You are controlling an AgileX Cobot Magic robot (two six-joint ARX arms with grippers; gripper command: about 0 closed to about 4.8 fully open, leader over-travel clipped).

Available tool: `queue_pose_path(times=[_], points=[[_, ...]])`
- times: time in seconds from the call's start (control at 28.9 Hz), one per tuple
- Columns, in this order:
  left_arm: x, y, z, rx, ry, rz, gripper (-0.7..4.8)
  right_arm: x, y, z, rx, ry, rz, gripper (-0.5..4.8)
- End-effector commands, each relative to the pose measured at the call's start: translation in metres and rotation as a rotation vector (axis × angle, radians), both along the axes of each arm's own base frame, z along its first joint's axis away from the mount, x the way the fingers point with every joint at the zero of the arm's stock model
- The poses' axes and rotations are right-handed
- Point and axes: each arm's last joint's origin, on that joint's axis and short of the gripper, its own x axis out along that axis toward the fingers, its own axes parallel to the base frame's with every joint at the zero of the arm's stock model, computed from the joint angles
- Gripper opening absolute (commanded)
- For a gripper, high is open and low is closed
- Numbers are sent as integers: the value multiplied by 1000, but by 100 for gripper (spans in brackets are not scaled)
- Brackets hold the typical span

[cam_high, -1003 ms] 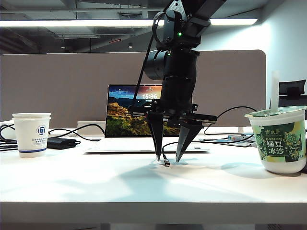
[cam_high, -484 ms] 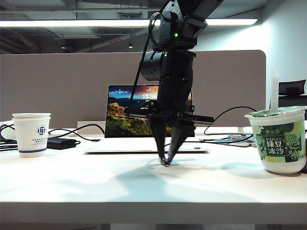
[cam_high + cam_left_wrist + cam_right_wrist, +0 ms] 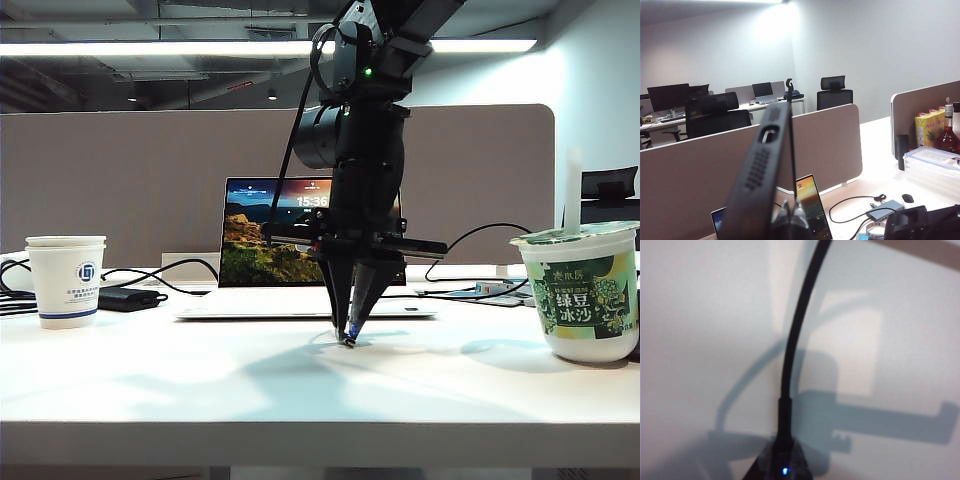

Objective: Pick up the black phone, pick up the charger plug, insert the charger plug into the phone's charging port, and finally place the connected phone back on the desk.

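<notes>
The right pincer point(image 3: 348, 335) points straight down at the middle of the white worktop point(image 3: 300, 400), its two fingers drawn together into a narrow wedge and pinching the charger plug point(image 3: 347, 339) right at the surface; the right wrist view shows the thin black cable point(image 3: 795, 340) running away from the pinch over the white top, with the plug body point(image 3: 782, 450) caught low between the fingers. The left pincer point(image 3: 790, 225) is pressed shut on the black phone point(image 3: 765, 165), which it holds up in the air well above the partitions (this arm does not show in the exterior view). In the left wrist view the phone stands on edge, its long axis running away from the pincer, and its free short end faces the camera with the phone's charging port point(image 3: 769, 134) as an oblong slot between speaker holes. The coming move turns on that axis: the plug lies flat on the worktop with its cable trailing back toward the laptop point(image 3: 290, 250), while the port sits high and off to the left arm's side, so the right arm, the only one near the plug, would probably have to lift it and turn its tip into line with the phone's length. How the plug's tip is turned inside the grip cannot be told.
</notes>
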Motion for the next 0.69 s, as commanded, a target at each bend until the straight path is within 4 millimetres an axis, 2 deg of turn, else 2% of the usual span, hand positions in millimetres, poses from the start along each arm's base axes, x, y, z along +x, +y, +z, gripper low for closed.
queue_pose_path(times=[0.03, 0.28, 0.42, 0.52, 0.55, 0.69], points=[[-4, 2, 7, -27, -50, -2, -7, -3, -6, 17, 9, -26, 32, -5], [-4, 2, 7, -26, -48, -2, -7, -12, -24, 75, 84, -157, 53, -5], [-4, 2, 7, -26, -48, -3, -7, -14, -33, 96, 127, -214, 43, 10], [-4, 2, 7, -26, -48, -3, -7, -11, -33, 91, 178, -171, 64, 200], [-4, 2, 7, -26, -48, -3, -7, -11, -32, 88, 193, -149, 75, 234], [-4, 2, 7, -25, -48, -5, -7, -6, -27, 66, 225, -49, 90, 243]])
